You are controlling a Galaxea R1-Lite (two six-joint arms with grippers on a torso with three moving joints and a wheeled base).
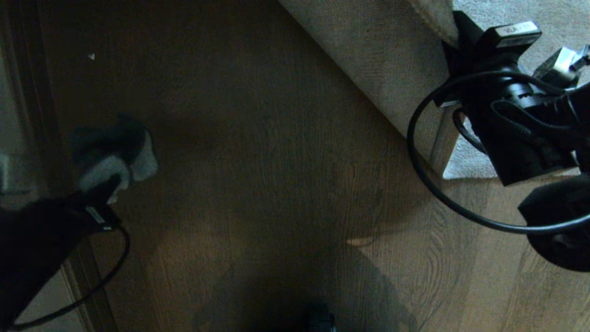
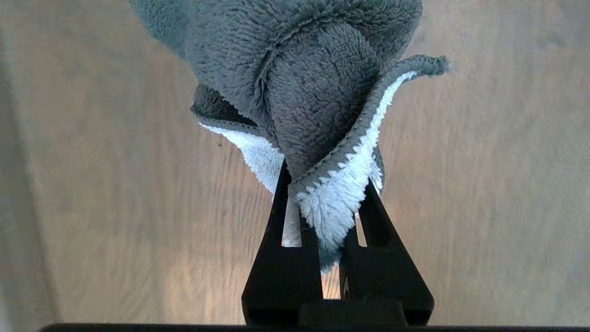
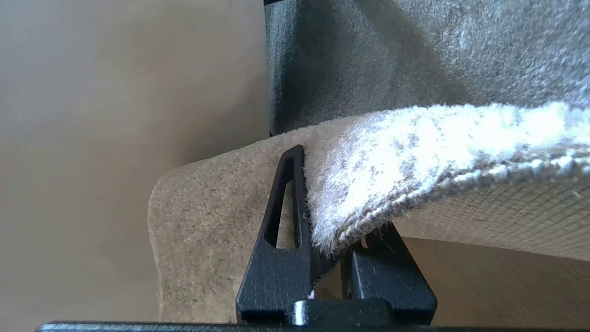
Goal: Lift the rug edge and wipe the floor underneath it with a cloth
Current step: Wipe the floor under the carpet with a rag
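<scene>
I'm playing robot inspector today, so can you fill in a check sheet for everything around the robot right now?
Surface: brown wood-grain floor, bare where the rug is lifted, in shadow.
Job's things: rug edge raised off the floor, woven backing showing; cloth, grey with a pale side, bunched and hanging above the floor.
Clutter: small pale speck on the floor; a dark thing at the bottom edge, cannot tell what.
Grippers: left gripper fingers shut on the cloth, at the left; right gripper fingers shut on the rug edge, at the right.
Cables: black cable looping under the right arm; another black cable trailing from the left arm.
Surroundings: dark baseboard strip along the left.
</scene>
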